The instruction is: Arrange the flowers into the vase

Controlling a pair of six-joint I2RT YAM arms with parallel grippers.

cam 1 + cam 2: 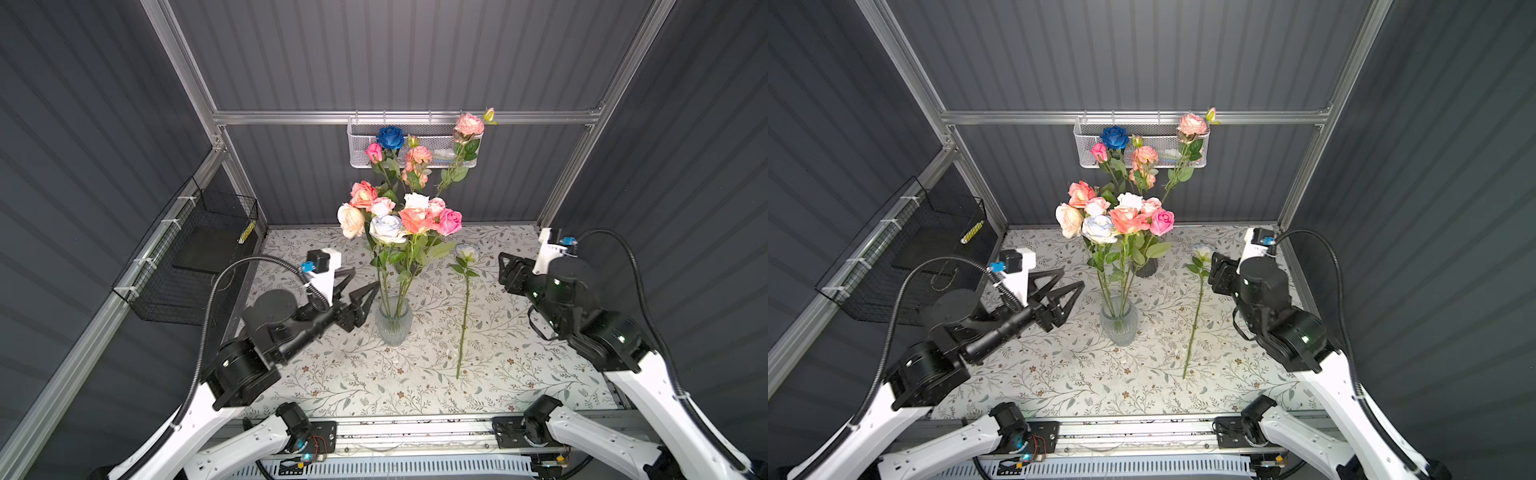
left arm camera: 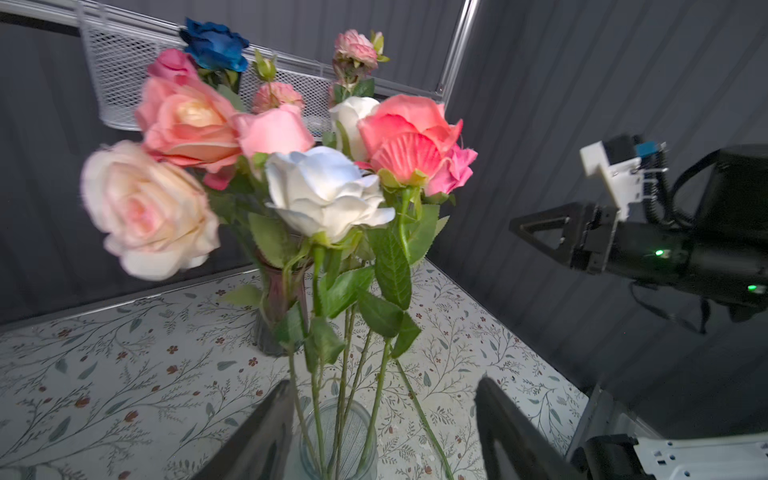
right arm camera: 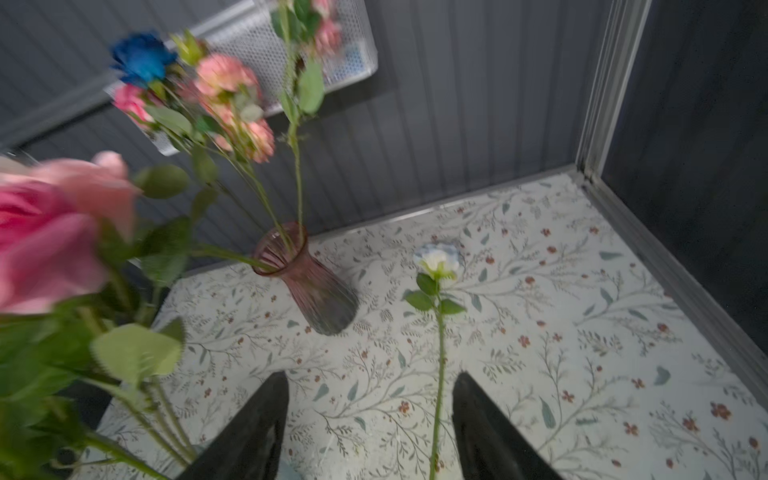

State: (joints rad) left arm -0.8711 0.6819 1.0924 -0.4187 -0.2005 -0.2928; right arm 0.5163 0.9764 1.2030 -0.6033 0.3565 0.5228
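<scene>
A clear glass vase [image 1: 393, 328] [image 1: 1118, 326] stands mid-table and holds several flowers [image 1: 399, 216] [image 2: 324, 195], pink, peach and white roses. My left gripper [image 1: 365, 277] [image 1: 1073, 277] [image 2: 384, 382] is open just left of their stems, which pass beyond its fingertips [image 2: 266, 436] untouched above the vase rim [image 2: 353, 415]. One white rose [image 1: 467, 252] [image 3: 437, 259] lies flat on the table to the right of the vase. My right gripper [image 1: 501, 271] [image 1: 1212, 268] [image 3: 370, 376] hangs open and empty above it, beside the rose head.
A purple glass vase [image 3: 307, 282] [image 2: 282, 303] at the back holds a blue rose [image 1: 390, 137] and several pink ones. A white mesh basket [image 1: 357, 156] hangs on the back wall. A black wire basket [image 1: 187, 257] is fixed to the left wall.
</scene>
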